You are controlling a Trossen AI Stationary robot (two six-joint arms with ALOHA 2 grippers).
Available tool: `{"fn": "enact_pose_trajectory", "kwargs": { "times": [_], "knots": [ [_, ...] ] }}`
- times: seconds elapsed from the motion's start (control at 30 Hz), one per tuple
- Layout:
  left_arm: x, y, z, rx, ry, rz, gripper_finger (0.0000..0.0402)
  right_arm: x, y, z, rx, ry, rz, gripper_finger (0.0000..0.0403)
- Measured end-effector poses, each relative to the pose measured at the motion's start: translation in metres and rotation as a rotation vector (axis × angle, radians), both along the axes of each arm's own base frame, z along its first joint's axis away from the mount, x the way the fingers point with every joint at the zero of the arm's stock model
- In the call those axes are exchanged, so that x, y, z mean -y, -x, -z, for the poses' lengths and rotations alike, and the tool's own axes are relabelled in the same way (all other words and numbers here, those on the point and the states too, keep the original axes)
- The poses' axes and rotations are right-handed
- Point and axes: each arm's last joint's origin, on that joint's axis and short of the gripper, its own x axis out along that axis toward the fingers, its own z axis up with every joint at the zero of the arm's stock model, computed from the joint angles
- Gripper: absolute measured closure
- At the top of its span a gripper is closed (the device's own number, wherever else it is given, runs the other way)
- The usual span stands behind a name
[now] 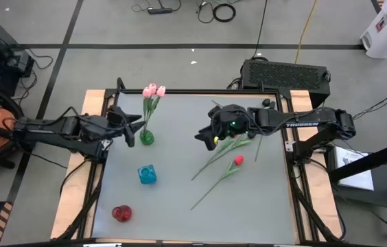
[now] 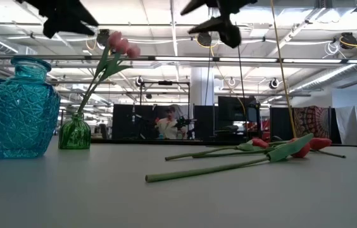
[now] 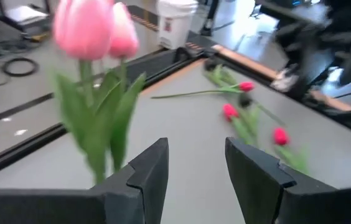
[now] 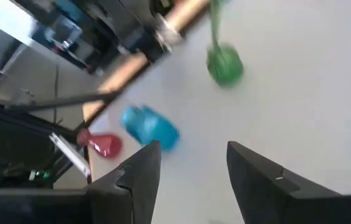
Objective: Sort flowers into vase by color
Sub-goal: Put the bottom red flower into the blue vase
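Note:
Three pink flowers (image 1: 154, 90) stand with their stems in a small green vase (image 1: 147, 138) at the table's far left. My left gripper (image 1: 134, 130) hangs open just left of that vase, above the table, with nothing between its fingers (image 3: 150, 177); the pink heads (image 3: 91, 28) show close beside it. Red flowers (image 1: 238, 160) lie flat on the table right of the middle, their stems slanting toward the near edge. My right gripper (image 1: 204, 135) hovers open above their far ends, holding nothing. It is seen high above them in the low view (image 2: 219, 28).
A blue glass vase (image 1: 147, 174) stands left of the middle, and a red vase (image 1: 121, 213) stands near the front left corner. A black frame (image 1: 180, 93) rims the table. Bare tabletop (image 1: 262, 199) lies to the near right.

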Motion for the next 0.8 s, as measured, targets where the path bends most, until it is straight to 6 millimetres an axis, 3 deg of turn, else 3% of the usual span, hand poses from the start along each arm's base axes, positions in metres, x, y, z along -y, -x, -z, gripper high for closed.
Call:
{"fn": "enact_pose_trajectory", "kwargs": {
  "times": [0.37,0.8],
  "knots": [
    [0.008,-0.006,-0.03,0.219,0.079,0.278,0.0237,-0.014,0.02,0.024,-0.338,-0.315,0.129,0.0227],
    [0.002,-0.009,-0.07,0.548,-0.209,0.245,0.0237,-0.053,0.042,0.038,-0.591,-0.533,0.433,0.0227]
  ]
}}
